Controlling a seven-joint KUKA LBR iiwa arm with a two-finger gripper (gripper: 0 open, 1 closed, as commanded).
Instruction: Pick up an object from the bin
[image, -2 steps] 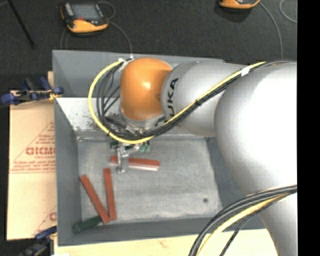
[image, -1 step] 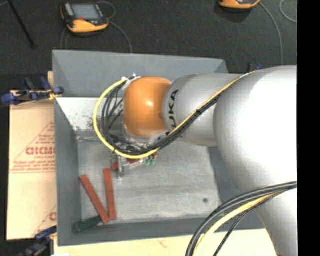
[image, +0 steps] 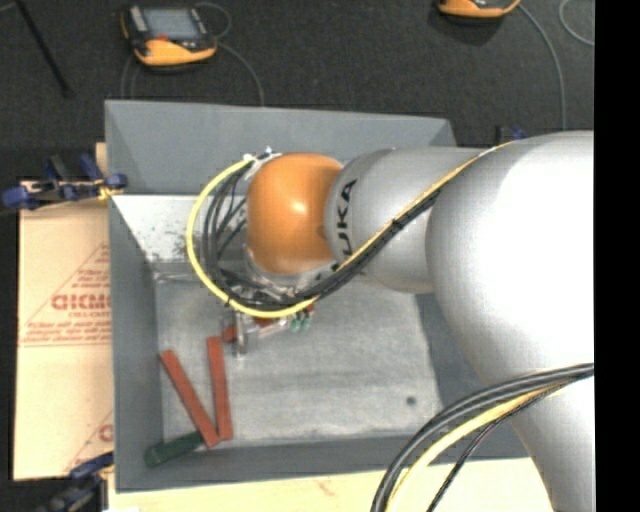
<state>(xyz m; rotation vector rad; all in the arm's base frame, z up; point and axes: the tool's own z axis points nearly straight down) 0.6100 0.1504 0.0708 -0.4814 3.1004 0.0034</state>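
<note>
The grey bin (image: 340, 395) floor bears a red flat stick (image: 220, 392), its upper end just beside the gripper (image: 240, 338). Farther out, a second red stick (image: 188, 398) meets it in a V beside a dark green piece (image: 172, 452). Whether the gripper is spread or pressed together, I cannot tell.

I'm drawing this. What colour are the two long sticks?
The two long sticks are red-orange, clear in the camera view.

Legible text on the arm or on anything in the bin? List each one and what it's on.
"KUKA": black letters on the silver arm, next to its orange cover, running vertically in this view.
Red sticks at the bin's front left: no markings to read.
Green piece in the front-left corner: no markings to read.
</note>
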